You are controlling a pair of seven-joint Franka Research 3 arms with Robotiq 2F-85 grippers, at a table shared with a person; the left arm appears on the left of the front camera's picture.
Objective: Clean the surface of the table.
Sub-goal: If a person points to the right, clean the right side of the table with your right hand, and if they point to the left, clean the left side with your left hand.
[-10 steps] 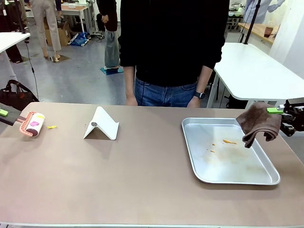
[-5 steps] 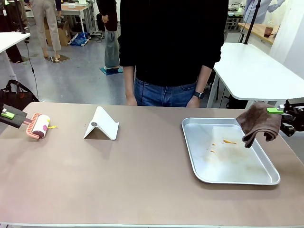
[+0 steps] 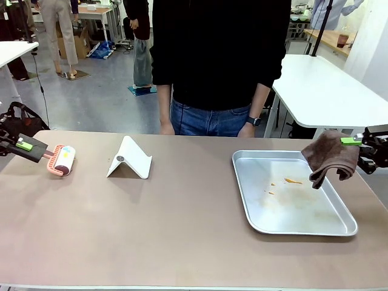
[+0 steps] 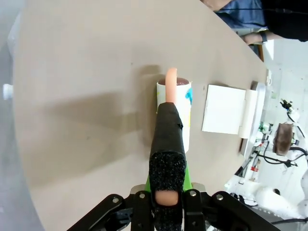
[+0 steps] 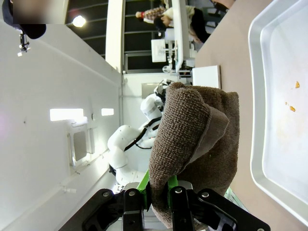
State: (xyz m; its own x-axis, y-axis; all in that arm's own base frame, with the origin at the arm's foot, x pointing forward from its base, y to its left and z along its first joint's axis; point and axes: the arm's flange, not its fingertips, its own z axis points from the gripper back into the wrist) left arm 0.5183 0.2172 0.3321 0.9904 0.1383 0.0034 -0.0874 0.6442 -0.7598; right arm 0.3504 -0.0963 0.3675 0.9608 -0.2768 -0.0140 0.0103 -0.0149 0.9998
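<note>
The brown table point(image 3: 182, 224) spans the front view. At its far left, my left gripper point(image 3: 24, 145) is shut on the black foam handle of a pink lint roller point(image 3: 62, 160) whose drum rests on the tabletop. In the left wrist view the lint roller point(image 4: 174, 110) lies straight ahead of the gripper point(image 4: 167, 211) on the table point(image 4: 86, 72). At the right edge, my right gripper point(image 3: 354, 142) is shut on a brown cloth point(image 3: 330, 157) that hangs above the tray's far right corner. The cloth point(image 5: 192, 139) bulges from the gripper point(image 5: 161, 192) in the right wrist view.
A silver tray point(image 3: 254, 206) with small orange crumbs point(image 3: 293, 180) lies on the right half of the table. A white folded stand point(image 3: 129, 159) sits left of centre, just right of the roller. A person in black stands at the far edge, hands down.
My left gripper has pushed the lint roller to the right, over the spot where a small yellow scrap lay; the scrap no longer shows. The right arm and cloth have stayed still.
</note>
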